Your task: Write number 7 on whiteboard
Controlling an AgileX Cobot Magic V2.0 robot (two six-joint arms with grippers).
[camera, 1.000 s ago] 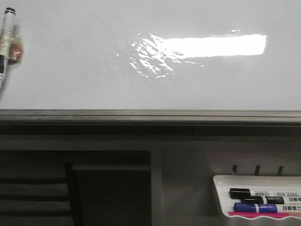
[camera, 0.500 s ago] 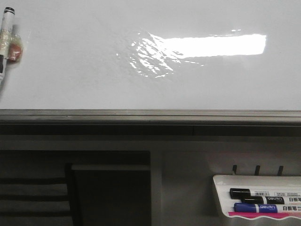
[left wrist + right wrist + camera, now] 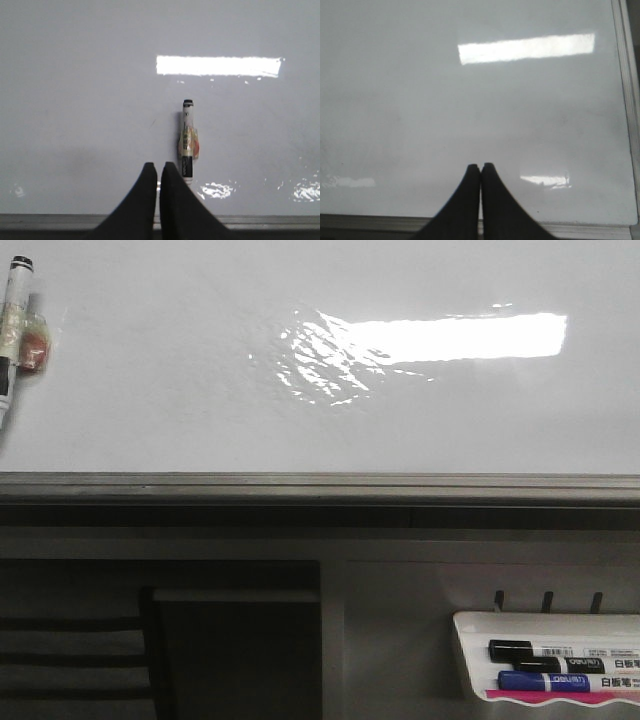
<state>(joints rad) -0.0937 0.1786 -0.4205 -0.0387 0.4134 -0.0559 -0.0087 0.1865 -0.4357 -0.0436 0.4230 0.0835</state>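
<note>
The whiteboard (image 3: 320, 360) is glossy white with a bright glare bar, edged by a grey rail (image 3: 320, 485). No number 7 shows on it. A marker (image 3: 12, 325) with a black cap lies on the board at the far left; it also shows in the left wrist view (image 3: 187, 140). My left gripper (image 3: 158, 165) is shut and empty, its tips just beside the marker's near end. My right gripper (image 3: 481, 165) is shut and empty over bare whiteboard (image 3: 470, 110) near the rail. Neither gripper shows in the front view.
A small white marker tray (image 3: 548, 655) at the lower right holds two black markers (image 3: 545, 649) and a blue marker (image 3: 555, 681). Dark shelving (image 3: 160, 640) lies below the rail. The board's side rail (image 3: 626, 100) shows in the right wrist view.
</note>
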